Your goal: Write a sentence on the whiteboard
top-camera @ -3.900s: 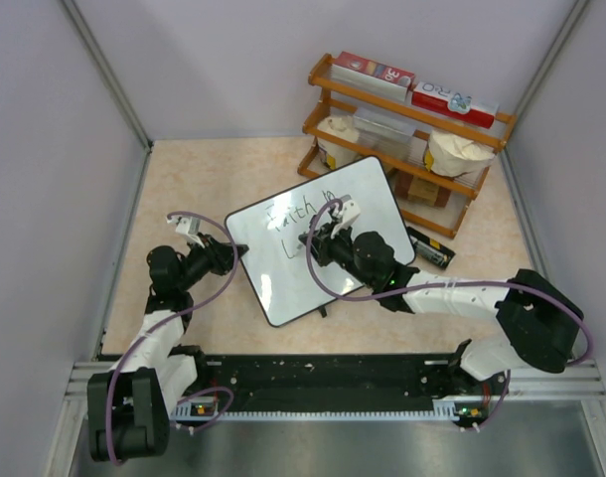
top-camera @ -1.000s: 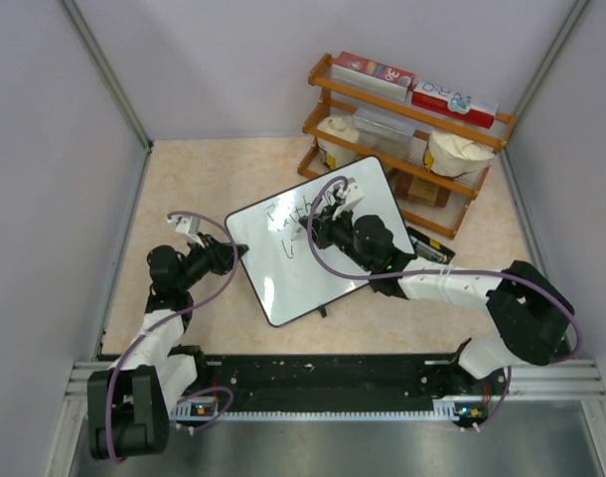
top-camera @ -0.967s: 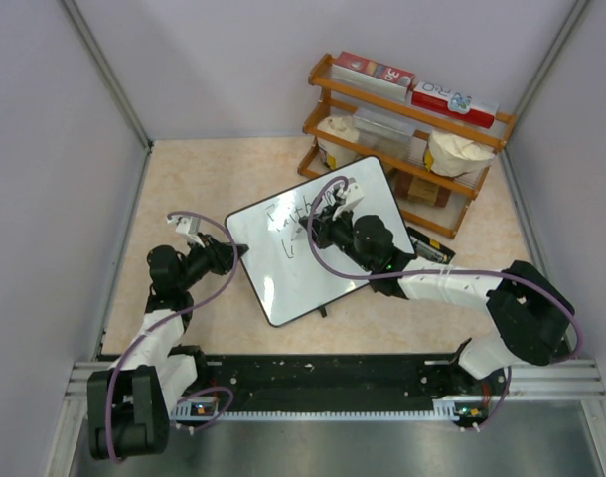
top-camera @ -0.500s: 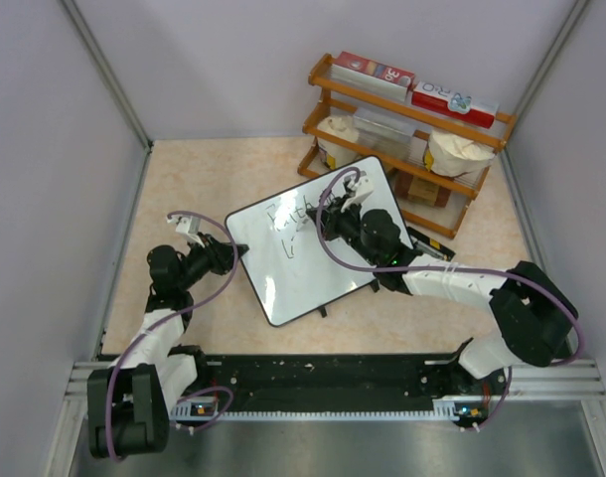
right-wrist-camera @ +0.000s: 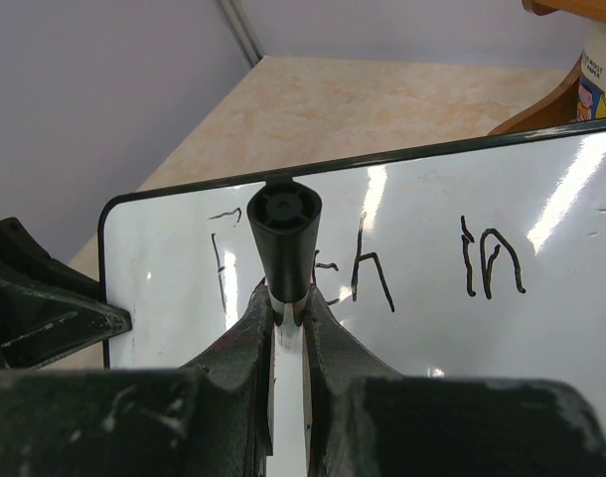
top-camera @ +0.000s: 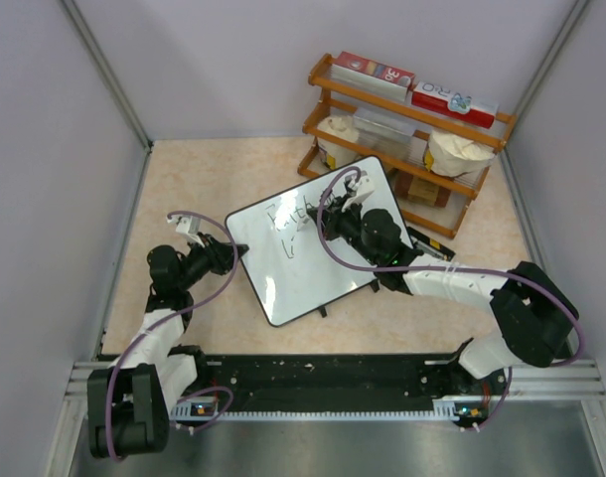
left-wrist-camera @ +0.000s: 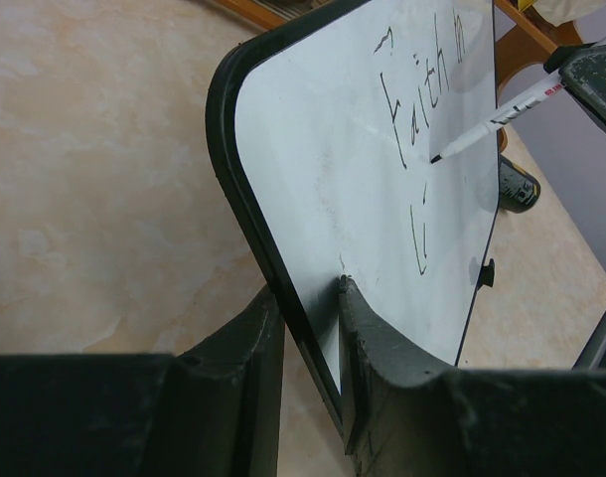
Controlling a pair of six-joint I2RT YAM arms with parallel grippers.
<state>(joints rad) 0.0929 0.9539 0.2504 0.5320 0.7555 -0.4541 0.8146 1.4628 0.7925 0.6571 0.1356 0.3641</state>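
The whiteboard (top-camera: 283, 273) lies tilted on the table, black-rimmed. The sentence (left-wrist-camera: 422, 94) reads "Faith in" on its first line, with "Li" (left-wrist-camera: 418, 234) below it. My left gripper (top-camera: 233, 255) is shut on the whiteboard's left edge, one finger on each face (left-wrist-camera: 308, 298). My right gripper (top-camera: 341, 212) is shut on a white marker with a black end (right-wrist-camera: 283, 243). In the left wrist view the marker (left-wrist-camera: 502, 111) slants down, its tip just under "Faith", at or very near the surface. The writing also shows in the right wrist view (right-wrist-camera: 382, 263).
A wooden shelf rack (top-camera: 402, 129) with boxes and white bowls stands at the back right, close behind the board. A black oblong object (top-camera: 429, 248) lies on the table beside the board's right edge. Grey walls close in both sides.
My right gripper and the marker have moved from the lower line up toward the first line and the rack. The left gripper and the board have not moved.
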